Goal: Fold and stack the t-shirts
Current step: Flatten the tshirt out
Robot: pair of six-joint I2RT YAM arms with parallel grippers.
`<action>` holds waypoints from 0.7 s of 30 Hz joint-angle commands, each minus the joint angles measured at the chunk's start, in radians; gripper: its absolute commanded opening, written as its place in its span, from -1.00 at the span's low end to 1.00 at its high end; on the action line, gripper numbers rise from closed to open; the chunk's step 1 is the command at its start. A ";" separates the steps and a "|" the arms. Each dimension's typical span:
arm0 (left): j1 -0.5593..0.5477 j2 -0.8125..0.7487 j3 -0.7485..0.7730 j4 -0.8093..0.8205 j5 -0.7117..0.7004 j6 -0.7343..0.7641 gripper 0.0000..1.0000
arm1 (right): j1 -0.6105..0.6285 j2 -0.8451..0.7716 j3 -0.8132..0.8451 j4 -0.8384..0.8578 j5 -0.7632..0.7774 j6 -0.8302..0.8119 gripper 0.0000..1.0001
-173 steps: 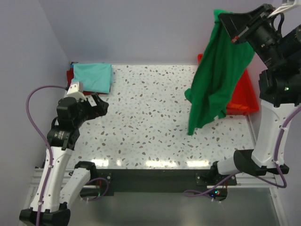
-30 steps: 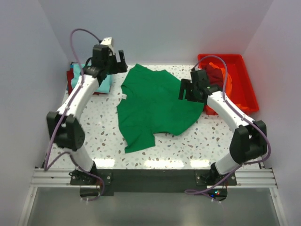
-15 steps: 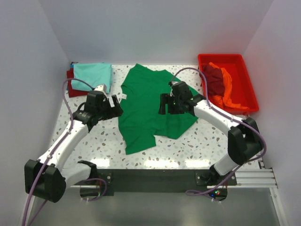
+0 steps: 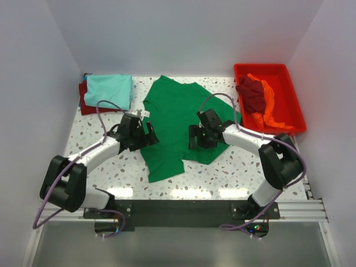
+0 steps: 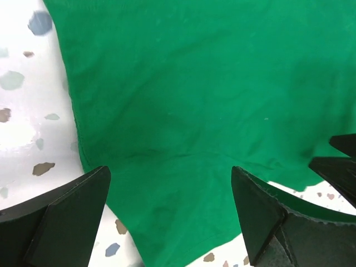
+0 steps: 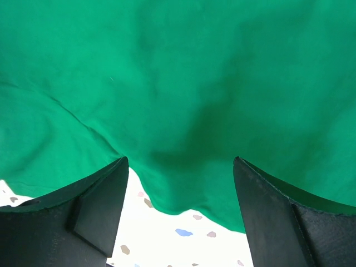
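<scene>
Your left fingers (image 5: 61, 219): spread wide, empty, over the left edge of the bright green cloth t-shirt (image 4: 178, 108) | your right fingers (image 6: 97, 208): spread wide, empty, over its near-right edge | green shirt: lying spread out mid speckled white worktop (image 4: 233, 167), reaching the far edge | folded light teal cloth t-shirt (image 4: 109, 90): far-left corner

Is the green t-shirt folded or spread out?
Spread out: the green t-shirt lies open and mostly flat across the table, with no layer folded over.
</scene>
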 commanded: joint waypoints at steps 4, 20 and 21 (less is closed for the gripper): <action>-0.004 0.111 0.014 0.161 0.033 -0.008 0.90 | 0.012 -0.009 -0.037 0.037 0.002 0.013 0.58; 0.016 0.358 0.210 0.065 -0.141 0.138 0.94 | 0.012 0.099 0.053 -0.015 0.012 -0.002 0.58; 0.017 0.393 0.231 0.053 -0.147 0.148 0.94 | 0.013 0.118 0.067 -0.027 0.015 -0.004 0.58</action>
